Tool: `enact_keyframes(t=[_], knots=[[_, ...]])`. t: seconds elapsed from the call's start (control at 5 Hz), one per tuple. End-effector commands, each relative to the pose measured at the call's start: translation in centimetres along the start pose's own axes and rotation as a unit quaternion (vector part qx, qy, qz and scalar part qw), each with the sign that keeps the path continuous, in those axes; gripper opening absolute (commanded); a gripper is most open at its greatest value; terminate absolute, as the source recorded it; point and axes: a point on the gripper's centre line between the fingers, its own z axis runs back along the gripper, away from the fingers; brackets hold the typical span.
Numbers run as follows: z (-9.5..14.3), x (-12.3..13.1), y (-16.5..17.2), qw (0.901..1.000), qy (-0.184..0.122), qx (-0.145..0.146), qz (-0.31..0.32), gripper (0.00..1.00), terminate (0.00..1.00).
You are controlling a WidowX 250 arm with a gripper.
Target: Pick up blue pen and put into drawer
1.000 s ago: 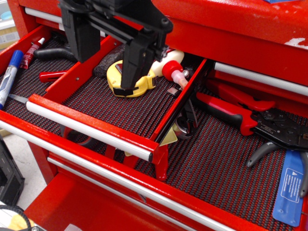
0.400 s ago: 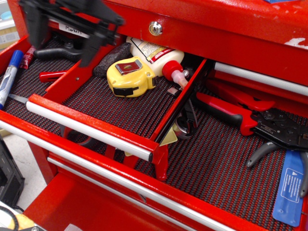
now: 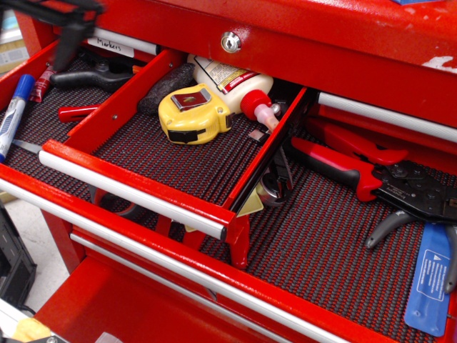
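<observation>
One narrow red metal drawer (image 3: pixel 127 176) with a silver bar handle and dark mesh liner stands pulled out, and it serves as the landmark here. Inside it lie one yellow tape measure (image 3: pixel 191 112) and, just behind that and touching it, one white glue bottle with a red nozzle (image 3: pixel 238 86).

Left of the drawer, in the wider tray below, lies one blue pen (image 3: pixel 13 116), a thick marker with a white-grey barrel, blue print and a blue cap; its lower end is cut off by the frame edge. Also left of the drawer are one small red tube (image 3: pixel 46 76), one black-handled item (image 3: pixel 86 78) and one short red bar (image 3: pixel 77 111), each partly covered. Behind the drawer's left corner a white label reading "Markers" (image 3: pixel 111 46) shows on another red drawer. Right of the drawer lie one pair of red-handled pliers (image 3: pixel 371 175) and one blue tag (image 3: pixel 429 277), the tag cut off at the bottom right.

The black tool (image 3: pixel 61 21) is a blurred shape at the top left corner, above and behind the pen and apart from it; I cannot tell whether its fingers are spread or pressed together.

Compared with a moment ago, the tool has shifted further left and mostly out of frame, uncovering the label; a second ago it hung over the tape measure. The pen has not moved.
</observation>
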Motion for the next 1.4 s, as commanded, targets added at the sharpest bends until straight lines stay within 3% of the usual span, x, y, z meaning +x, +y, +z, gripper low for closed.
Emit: enact_keyframes(t=[0.0,0.2,0.4,0.6,0.8,1.2], knots=[[-5.4,3.2,5.0,0.9975,-0.059,0.001,-0.039,1.00,0.00],[-8.0,4.2,4.8,0.9946,-0.089,-0.025,-0.048,1.00,0.00],[-9.0,5.1,3.8,0.9907,-0.110,-0.055,-0.059,1.00,0.00],[-9.2,5.2,2.2,0.9858,-0.143,-0.064,-0.061,1.00,0.00],[-8.6,5.0,1.4,0.9846,-0.145,-0.075,-0.061,1.00,0.00],[-11.0,4.6,1.6,0.9782,-0.149,-0.128,-0.068,1.00,0.00]])
